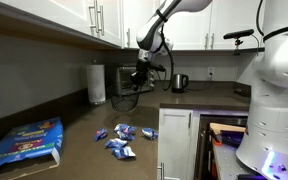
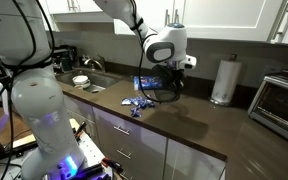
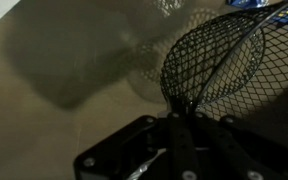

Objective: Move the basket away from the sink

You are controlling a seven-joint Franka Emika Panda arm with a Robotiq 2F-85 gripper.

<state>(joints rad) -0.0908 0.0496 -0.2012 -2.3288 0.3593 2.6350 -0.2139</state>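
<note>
Plainly, the basket (image 3: pixel 220 58) is black wire mesh, see-through, round and tapering like a bucket, with a thicker rimmed top. In the wrist view its weave reads as fine diamond cells against the smooth, dull-brown worktop (image 3: pixel 54 50), which carries a soft grey shadow beside it.

The white arm reaches in from high up, under the white cabinets, its jointed wrist bent so that the dark end effector (image 1: pixel 140 79) points downward over the worktop (image 1: pixel 84 125). In the wrist view the end effector (image 3: pixel 181 113) has its two black fingers (image 3: pixel 172 128) drawn close together onto the basket's rim, pinching the wire at the near edge.

The basket (image 1: pixel 125 100) hangs just below and slightly to the side of the end effector, tilted. It seems to be lifted clear of the worktop, though the exterior views are too small and dark to be sure. It sits in front of the paper towel roll (image 1: pixel 97 83) and toaster oven (image 1: pixel 120 76), well apart from the steel sink (image 2: pixel 96 82).
</note>
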